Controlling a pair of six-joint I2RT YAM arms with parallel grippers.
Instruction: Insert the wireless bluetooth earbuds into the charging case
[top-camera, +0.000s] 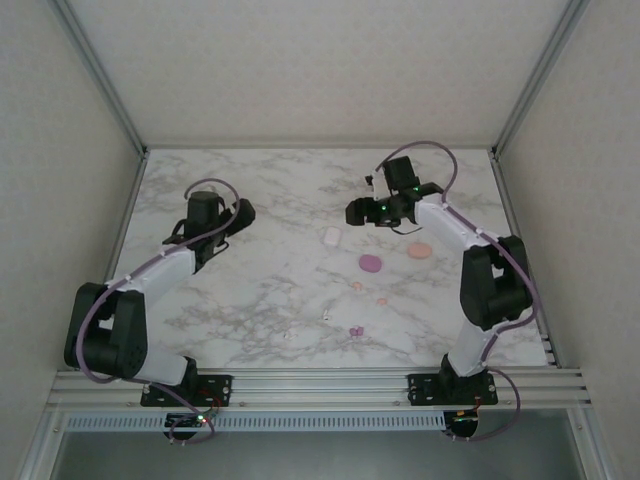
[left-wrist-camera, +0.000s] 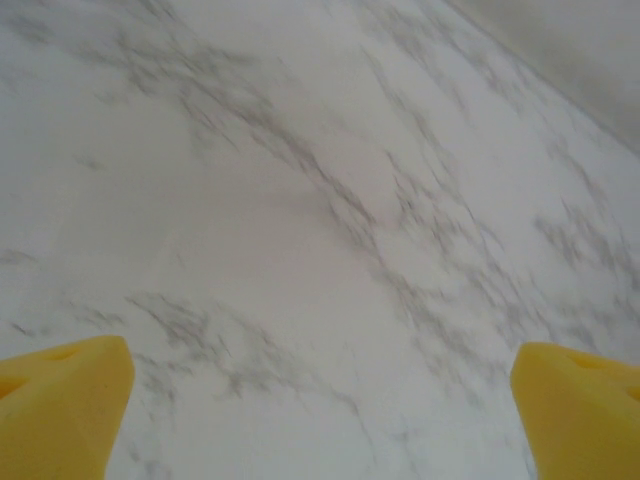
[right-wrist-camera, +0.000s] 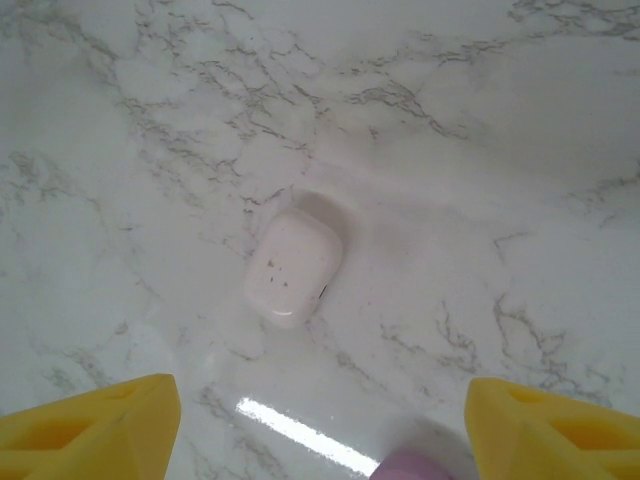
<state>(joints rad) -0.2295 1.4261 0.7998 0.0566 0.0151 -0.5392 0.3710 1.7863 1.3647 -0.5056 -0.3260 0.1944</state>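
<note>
White case (right-wrist-camera: 293, 265) lies flat on the marble table (right-wrist-camera: 520, 150), long axis roughly near-to-far, just ahead of the right gripper (right-wrist-camera: 320, 420), spread wide and empty; left gripper (left-wrist-camera: 320, 400) likewise.

Right of centre you see the white case (top-camera: 332, 236), purple case (top-camera: 370, 263) and peach case (top-camera: 420, 250) lying flat; below them, loose peach buds (top-camera: 357, 286), a purple bud (top-camera: 355, 330) and a white bud (top-camera: 325, 316).

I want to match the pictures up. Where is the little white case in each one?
Top: white case mid-table, near the right gripper.
Right wrist: white case central, ahead of yellow fingers.
Left wrist: marble table under the left gripper.
Shared landmark: purple case beside it.
</note>
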